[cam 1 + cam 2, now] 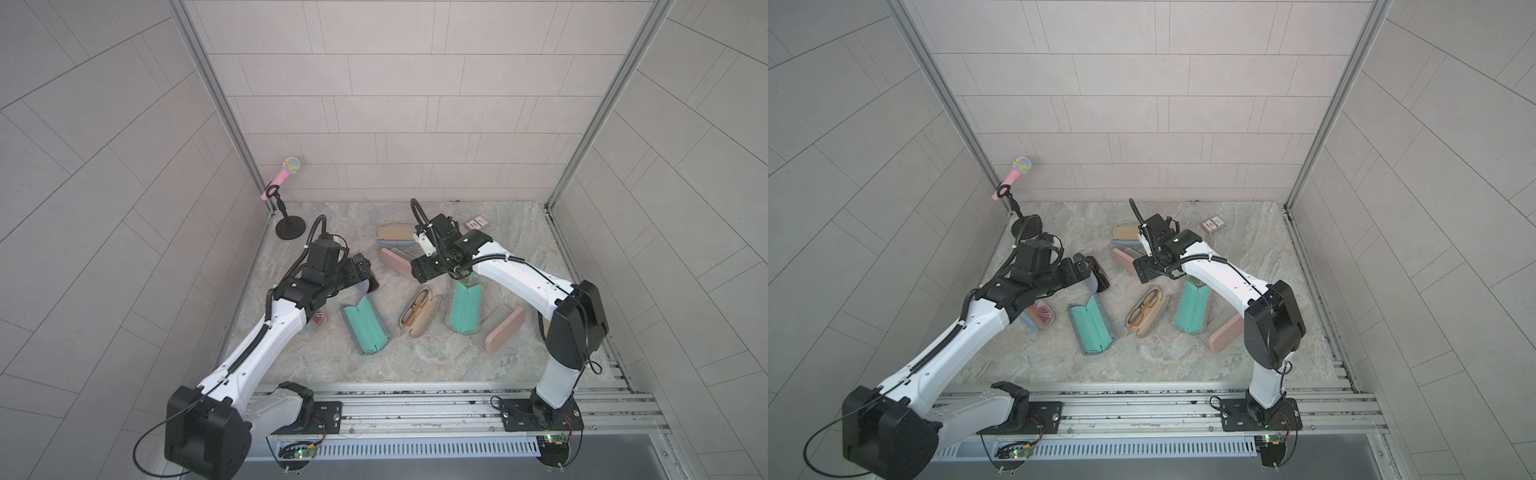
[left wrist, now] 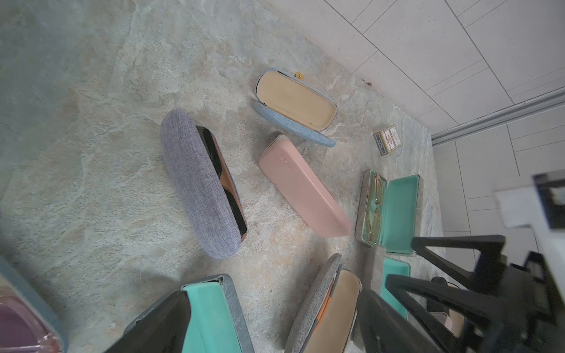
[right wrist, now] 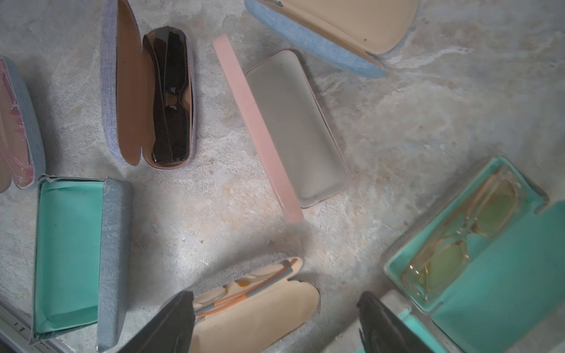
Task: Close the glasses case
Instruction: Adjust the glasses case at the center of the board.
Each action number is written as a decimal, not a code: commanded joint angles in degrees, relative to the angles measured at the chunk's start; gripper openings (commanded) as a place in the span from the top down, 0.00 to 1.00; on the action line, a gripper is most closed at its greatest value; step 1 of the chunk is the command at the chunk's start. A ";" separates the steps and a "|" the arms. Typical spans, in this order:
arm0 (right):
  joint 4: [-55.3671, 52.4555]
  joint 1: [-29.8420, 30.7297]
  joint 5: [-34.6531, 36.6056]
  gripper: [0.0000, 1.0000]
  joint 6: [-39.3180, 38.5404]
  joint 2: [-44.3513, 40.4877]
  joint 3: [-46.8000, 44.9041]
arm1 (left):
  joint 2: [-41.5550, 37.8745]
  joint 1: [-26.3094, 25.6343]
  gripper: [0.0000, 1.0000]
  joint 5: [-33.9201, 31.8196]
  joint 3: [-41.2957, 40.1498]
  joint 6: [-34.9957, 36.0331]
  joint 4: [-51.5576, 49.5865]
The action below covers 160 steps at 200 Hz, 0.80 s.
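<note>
The grey fabric case holding orange-armed glasses lay open mid-table, between an empty teal-lined case and another teal case. The right gripper hung over its far end, fingers spread wide and empty. The left gripper, also wide and empty, hung over a part-open lavender case with dark sunglasses.

Top views: high above front rail, tilted down toward back wall; far; whole table in frame, framing nearly equal.
Left wrist: near, low, oblique toward back wall.
Right wrist: near, almost straight down.
Shared by wrist views: pink case, lilac case, mid-table.
</note>
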 commanded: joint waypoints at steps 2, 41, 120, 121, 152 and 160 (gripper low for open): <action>-0.61 0.76 -0.82 0.13 -1.80 2.79 4.27 | -3.57 0.64 0.07 -2.42 -0.51 1.67 -3.91; -2.34 0.75 -0.53 0.12 -2.83 9.15 10.57 | -6.95 0.89 0.06 -2.88 -0.96 2.98 -6.41; -5.72 0.14 -0.83 0.11 -5.46 17.81 18.84 | -11.21 1.66 0.06 -5.62 -1.07 5.29 -9.35; -5.72 0.12 -0.83 0.11 -5.47 17.90 18.96 | -11.26 1.72 0.06 -5.68 -1.11 5.29 -9.40; -6.64 -0.32 -1.87 0.11 -6.07 20.70 21.63 | -13.14 2.36 0.06 -7.10 -1.30 5.56 -11.00; -7.02 -0.39 -1.88 0.12 -6.23 21.30 22.29 | -13.52 2.44 0.05 -7.35 -1.44 5.57 -11.33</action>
